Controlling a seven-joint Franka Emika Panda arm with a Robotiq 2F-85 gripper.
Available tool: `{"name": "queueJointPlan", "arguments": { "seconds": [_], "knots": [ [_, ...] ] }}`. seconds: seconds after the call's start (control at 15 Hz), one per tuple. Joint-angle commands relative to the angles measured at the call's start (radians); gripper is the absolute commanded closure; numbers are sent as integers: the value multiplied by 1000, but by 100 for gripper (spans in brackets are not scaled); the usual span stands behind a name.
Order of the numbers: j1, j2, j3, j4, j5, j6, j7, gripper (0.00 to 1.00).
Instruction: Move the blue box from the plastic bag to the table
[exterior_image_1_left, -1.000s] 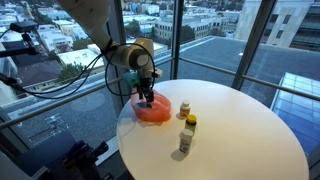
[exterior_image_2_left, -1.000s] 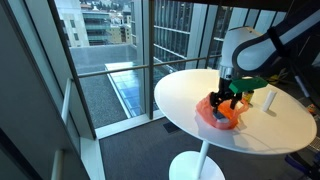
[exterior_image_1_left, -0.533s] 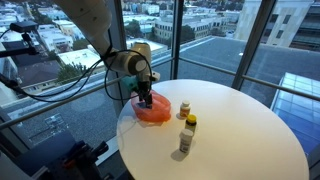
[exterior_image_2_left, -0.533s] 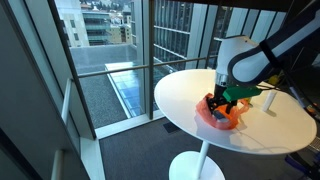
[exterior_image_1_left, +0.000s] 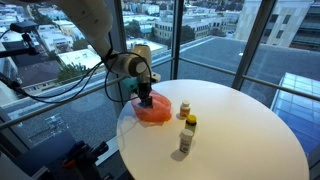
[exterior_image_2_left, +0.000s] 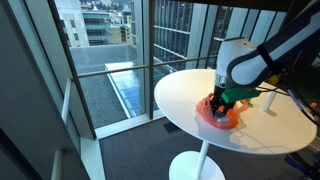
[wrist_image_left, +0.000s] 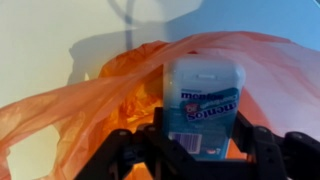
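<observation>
Single arm over a round white desk (exterior_image_1_left: 245, 135), its gripper (wrist_image_left: 205, 142) lowered into the orange bag (wrist_image_left: 85, 115) at the desk's edge, seen in both exterior views (gripper (exterior_image_1_left: 146, 98), (exterior_image_2_left: 222, 102); bag (exterior_image_1_left: 155, 114), (exterior_image_2_left: 217, 118)). The wrist view shows the blue box (wrist_image_left: 205, 100) lying inside the bag's open mouth, directly ahead of the gripper and centred between its two fingers. The box's long axis runs straight away from the wrist camera, so the jaws span its narrow width, one finger (wrist_image_left: 165, 145) at each long side. The jaws stand partly open, at about the box's width; the fingers look to meet its sides, but whether they press firmly cannot be told. The box is not yet on the bare desk. Judged from this pose, the coming move turns on this alignment: a secure pinch across the narrow width, then a lift clear of the bag's loose film. Three small bottles (exterior_image_1_left: 184, 108), (exterior_image_1_left: 186, 136) stand near the bag.
</observation>
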Motion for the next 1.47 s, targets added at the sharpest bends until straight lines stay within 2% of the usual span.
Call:
{"name": "queueJointPlan", "arguments": {
  "seconds": [0.0,0.47,0.67,0.87,1.4],
  "knots": [
    [12,-74,-17,-19,2,-24,15,60],
    [-33,-243,3,-42,23,-161,-24,60],
    [-56,-285,-2,-32,9,-264,-15,60],
    [-89,-313,-9,-36,0,-320,-9,60],
    [-190,-325,-62,-94,-8,-279,-1,60]
  ]
}}
